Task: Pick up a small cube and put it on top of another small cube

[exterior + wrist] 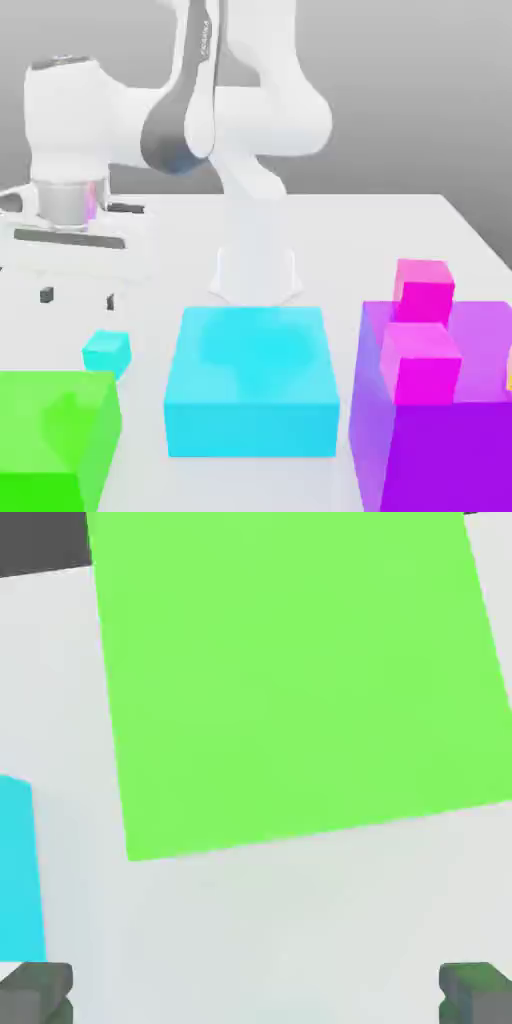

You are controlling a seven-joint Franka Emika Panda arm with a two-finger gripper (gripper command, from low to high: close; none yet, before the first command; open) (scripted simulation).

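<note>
A white desk seen from the exterior view, described from the front edge back. Nearest, at the exterior view's left, sits a large green block; in the middle, a big flat cyan block; at the right, a large purple block with a small magenta cube on it and another magenta cube just behind. A little further back, between the green and flat cyan blocks, rests the small cube — turquoise, the smallest piece here, untouched on the desk. Behind and above it hangs the claw, its two dark fingertips spread wide apart and holding nothing (the hand view looks down on the green block between those tips). Furthest back stands the white robot arm. The step in hand looks like the approach: the claw should centre over the small cube, square its fingers to the cube's flat sides, then descend straight — clear of the green block beside it.
</note>
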